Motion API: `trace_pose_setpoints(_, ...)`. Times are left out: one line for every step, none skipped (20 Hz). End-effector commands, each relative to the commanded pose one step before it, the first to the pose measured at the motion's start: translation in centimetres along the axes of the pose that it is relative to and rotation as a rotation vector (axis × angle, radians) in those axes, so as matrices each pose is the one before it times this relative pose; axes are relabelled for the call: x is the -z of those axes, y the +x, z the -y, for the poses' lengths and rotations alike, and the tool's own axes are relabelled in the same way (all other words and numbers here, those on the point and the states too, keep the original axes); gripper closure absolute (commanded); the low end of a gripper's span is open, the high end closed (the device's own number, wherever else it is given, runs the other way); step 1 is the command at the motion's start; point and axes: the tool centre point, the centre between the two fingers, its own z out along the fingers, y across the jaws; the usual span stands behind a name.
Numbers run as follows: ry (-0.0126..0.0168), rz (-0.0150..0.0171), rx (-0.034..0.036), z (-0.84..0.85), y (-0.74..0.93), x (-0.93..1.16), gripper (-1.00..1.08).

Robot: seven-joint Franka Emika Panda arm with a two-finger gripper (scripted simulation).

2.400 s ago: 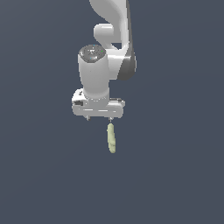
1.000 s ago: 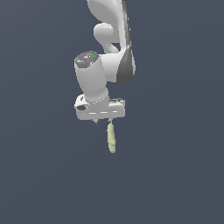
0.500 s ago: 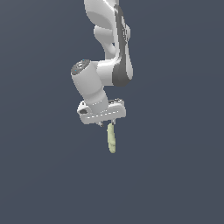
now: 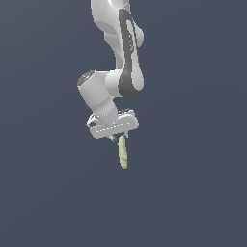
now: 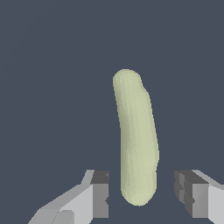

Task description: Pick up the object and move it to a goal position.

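Object (image 4: 123, 153) lay at gripper's (image 4: 118, 139) 6 o'clock, one end between parted fingers (image 5: 99, 193) | nothing gripped, contact unclear | risk: closing near tip could squeeze it out.

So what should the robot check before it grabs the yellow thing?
1. Gripper open: ok, a gap shows on both sides.
2. Object between the fingers: ok in the wrist view, near end only.
3. Fingers touching the object: not yet.
4. Gripper low enough: cannot tell; the exterior view shows the object just under the gripper.
5. Goal spot in view: not ok, none shows.
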Motion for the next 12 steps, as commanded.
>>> trace_pose_setpoints(0.01211, -0.01337, -0.00261, -0.007, -0.116, -0.192, -0.20)
trace_pose_setpoints(0.00320, -0.00366, -0.00094, -0.013, -0.039, -0.054, -0.20)
trace_pose_setpoints(0.00268, -0.00313, -0.00082, -0.012, -0.034, -0.043, -0.20)
trace_pose_setpoints(0.00214, -0.00253, -0.00068, -0.010, -0.028, -0.036, -0.20)
trace_pose_setpoints(0.00164, -0.00198, -0.00054, -0.008, -0.022, -0.027, -0.20)
trace_pose_setpoints(0.00117, -0.00143, -0.00039, -0.006, -0.016, -0.018, -0.20)
trace_pose_setpoints(0.00068, -0.00083, -0.00023, -0.003, -0.010, -0.013, -0.20)
trace_pose_setpoints(0.00000, 0.00000, 0.00000, 0.003, -0.004, -0.022, -0.20)
trace_pose_setpoints(-0.00127, 0.00164, -0.00003, -0.021, 0.009, 0.042, -0.20)
trace_pose_setpoints(0.00000, 0.00000, 0.00000, 0.000, 0.000, -0.032, -0.20)
trace_pose_setpoints(0.00000, 0.00000, 0.00000, 0.001, -0.001, -0.096, -0.20)
trace_pose_setpoints(0.00000, 0.00000, 0.00000, 0.001, -0.001, -0.161, -0.20)
